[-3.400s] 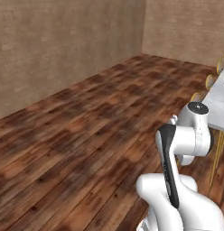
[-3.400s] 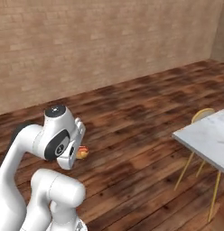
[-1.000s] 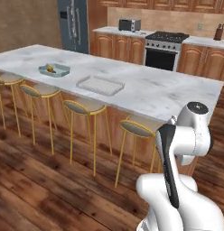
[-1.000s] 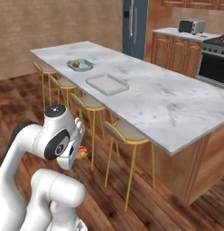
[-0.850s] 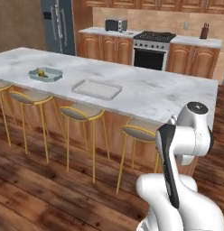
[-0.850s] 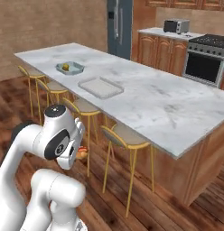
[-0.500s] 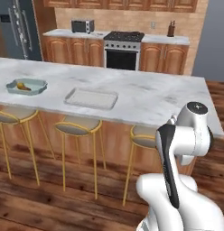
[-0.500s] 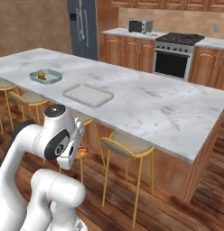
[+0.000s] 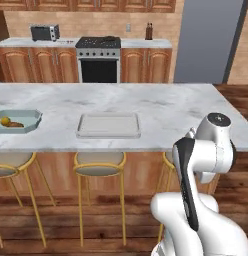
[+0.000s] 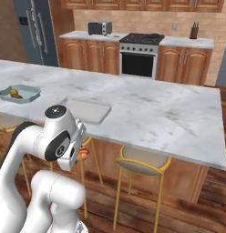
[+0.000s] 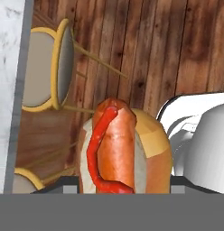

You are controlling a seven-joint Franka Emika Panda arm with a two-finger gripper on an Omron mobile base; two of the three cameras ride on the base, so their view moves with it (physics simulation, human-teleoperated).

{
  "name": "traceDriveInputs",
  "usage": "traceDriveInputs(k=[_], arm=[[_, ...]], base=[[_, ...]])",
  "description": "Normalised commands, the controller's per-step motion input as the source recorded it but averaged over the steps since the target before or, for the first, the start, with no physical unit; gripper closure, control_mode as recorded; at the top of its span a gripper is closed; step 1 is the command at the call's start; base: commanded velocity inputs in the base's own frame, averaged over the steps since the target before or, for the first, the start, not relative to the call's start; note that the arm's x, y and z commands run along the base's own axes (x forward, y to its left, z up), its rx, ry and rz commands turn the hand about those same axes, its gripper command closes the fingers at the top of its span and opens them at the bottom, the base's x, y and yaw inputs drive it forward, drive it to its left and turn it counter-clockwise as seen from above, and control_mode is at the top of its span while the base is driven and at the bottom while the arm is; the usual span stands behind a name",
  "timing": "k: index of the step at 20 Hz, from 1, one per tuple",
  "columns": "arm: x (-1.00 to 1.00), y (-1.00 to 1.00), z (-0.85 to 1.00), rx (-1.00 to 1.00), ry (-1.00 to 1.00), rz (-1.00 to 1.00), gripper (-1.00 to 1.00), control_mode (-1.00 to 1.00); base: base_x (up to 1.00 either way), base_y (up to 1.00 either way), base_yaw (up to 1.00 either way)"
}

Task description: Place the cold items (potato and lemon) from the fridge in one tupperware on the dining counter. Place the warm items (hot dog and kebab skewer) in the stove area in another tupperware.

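We have the hot dog [image 11: 120, 149] clamped between the jaws of the gripper [image 10: 81, 153], tucked low beside the arm and below the edge of the dining counter [image 9: 161, 112]. On that counter sits an empty tupperware [image 9: 108, 125], pale and shallow, and farther along the counter from it a second tupperware [image 9: 17, 120] already holding the lemon [image 9: 5, 120] with what looks like the potato. The risk now is mixing warm with cold, so we want the empty one. The bun sits high in the grip, sausage and sauce riding proud, and a quick swing upward could shake it loose onto the floor. The stools [image 9: 100, 161] and the counter's overhang stand close to the lift path, and a clip there could knock our load free.
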Motion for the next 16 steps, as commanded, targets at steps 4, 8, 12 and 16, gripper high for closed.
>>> traceDriveInputs(k=[4, 8, 12, 16], arm=[[0.00, 0.00, 0.00, 0.00, 0.00, 0.00, 1.00, 1.00], [0.00, 0.00, 0.00, 0.00, 0.00, 0.00, 1.00, 1.00], [0.00, 0.00, 0.00, 0.00, 0.00, 0.00, 1.00, 1.00], [0.00, 0.00, 0.00, 0.00, 0.00, 0.00, 1.00, 1.00]], base=[[0.86, 0.96, -0.30], [0.80, 0.51, -0.05], [0.73, 0.28, 0.00], [0.64, 0.00, 0.00]])
